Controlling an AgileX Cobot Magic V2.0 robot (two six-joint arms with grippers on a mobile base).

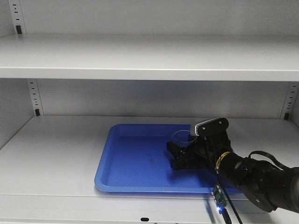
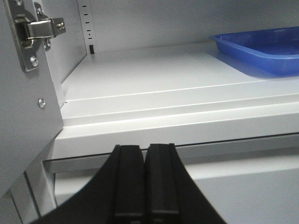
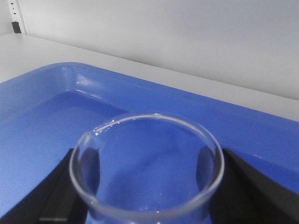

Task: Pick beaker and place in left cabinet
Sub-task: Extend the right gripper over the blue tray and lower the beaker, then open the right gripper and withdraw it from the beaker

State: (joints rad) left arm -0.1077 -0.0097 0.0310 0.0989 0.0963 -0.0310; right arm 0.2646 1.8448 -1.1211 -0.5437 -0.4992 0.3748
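Observation:
The clear glass beaker point(image 1: 181, 136) stands upright in a blue tray point(image 1: 121, 163) on the lower shelf point(image 1: 56, 149) of the light grey cabinet. My right gripper point(image 1: 175, 156) reaches into the tray from the right. In the right wrist view its black fingers point(image 3: 60, 186) press both sides of the beaker point(image 3: 147, 168), whose spout points left. The tray rim point(image 3: 46, 84) lies beyond. My left gripper point(image 2: 145, 154) is shut and empty, low in front of the shelf's front edge point(image 2: 154, 126).
An upper shelf point(image 1: 149, 65) spans the cabinet above the tray. Slotted rails with black clips point(image 1: 37, 112) stand at the back corners. A metal hinge point(image 2: 35, 32) is on the cabinet's left side panel. The tray corner point(image 2: 261, 51) shows at right.

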